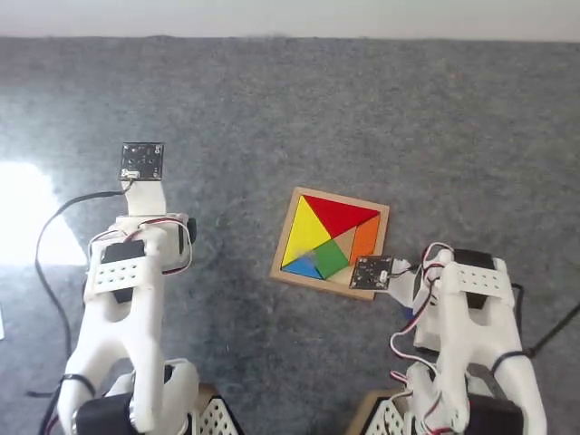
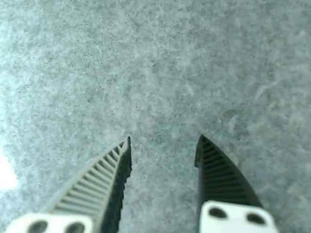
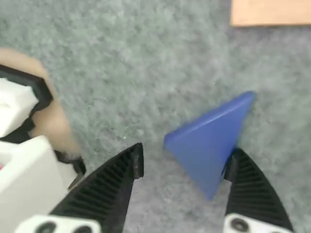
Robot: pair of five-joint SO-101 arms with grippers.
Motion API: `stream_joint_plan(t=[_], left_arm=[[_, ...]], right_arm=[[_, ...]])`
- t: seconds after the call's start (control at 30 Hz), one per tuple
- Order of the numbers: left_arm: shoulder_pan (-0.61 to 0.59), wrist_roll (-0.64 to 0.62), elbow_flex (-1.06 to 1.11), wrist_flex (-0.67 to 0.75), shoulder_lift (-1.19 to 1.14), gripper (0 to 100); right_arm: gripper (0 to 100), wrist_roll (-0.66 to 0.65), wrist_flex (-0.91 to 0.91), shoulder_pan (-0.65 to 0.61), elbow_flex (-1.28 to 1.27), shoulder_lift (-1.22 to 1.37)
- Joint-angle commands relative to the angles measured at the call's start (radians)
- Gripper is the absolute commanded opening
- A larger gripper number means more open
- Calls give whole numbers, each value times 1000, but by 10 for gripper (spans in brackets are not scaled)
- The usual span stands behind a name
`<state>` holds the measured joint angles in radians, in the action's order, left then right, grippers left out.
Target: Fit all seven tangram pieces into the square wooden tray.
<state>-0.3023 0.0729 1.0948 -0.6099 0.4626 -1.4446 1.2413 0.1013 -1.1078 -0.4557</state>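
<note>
The right gripper (image 3: 187,150), jaws apart, straddles the blue triangle (image 3: 209,141), which sits nearer 1 finger and points toward the tray (image 3: 269,12) beyond, while the left gripper (image 2: 165,140) gapes over bare table.

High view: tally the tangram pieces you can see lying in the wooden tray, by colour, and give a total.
yellow piece: 1
red piece: 1
orange piece: 1
green piece: 1
blue piece: 1
Total visible: 5
</note>
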Motion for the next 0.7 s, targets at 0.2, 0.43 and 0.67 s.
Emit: stream_joint_plan(t=[0.2, 0.43, 0.67], left_arm=[[2, 8, -12, 20, 2, 207], [2, 8, -12, 20, 3, 207], [2, 8, -12, 17, 8, 207]], right_arm=[[275, 23, -90, -71, -3, 107], [275, 265, -142, -176, 20, 116], [274, 367, -176, -188, 20, 108]])
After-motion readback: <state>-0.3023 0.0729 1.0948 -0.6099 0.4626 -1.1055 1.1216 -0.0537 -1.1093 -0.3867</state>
